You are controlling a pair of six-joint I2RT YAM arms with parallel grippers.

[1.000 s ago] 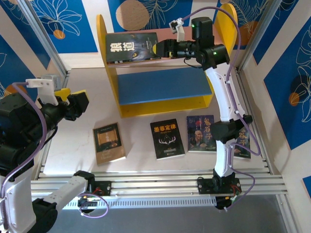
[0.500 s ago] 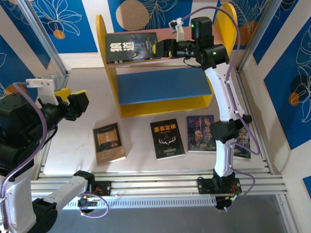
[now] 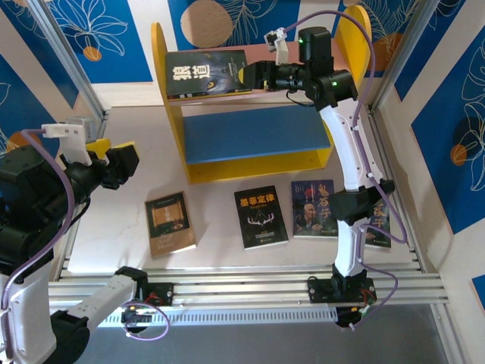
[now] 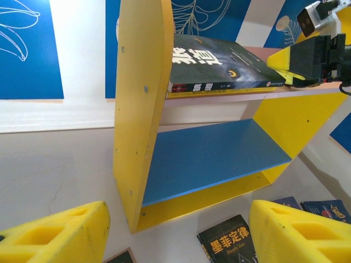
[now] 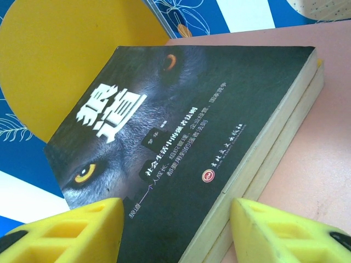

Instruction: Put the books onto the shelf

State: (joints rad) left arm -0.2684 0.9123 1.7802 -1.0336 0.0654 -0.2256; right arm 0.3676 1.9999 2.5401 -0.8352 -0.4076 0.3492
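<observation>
Flat on shelf's [image 4: 137, 109] pink board [image 5: 312, 159]: wolf-cover book [image 5: 181, 126]; right pincer [image 5: 175, 211] spread at its edge, pinching nothing; left pincer [image 4: 178, 213] spread, empty. On tabletop [image 3: 114, 212], other books [image 3: 261, 218] — thin, light, floppy, slick — likely best pinched near spine.

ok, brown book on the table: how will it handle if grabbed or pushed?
The brown book looks thin and soft-covered, so it will probably bend if lifted by one edge. It lies flat on the smooth table, so a push likely slides it rather than tipping it.
</observation>
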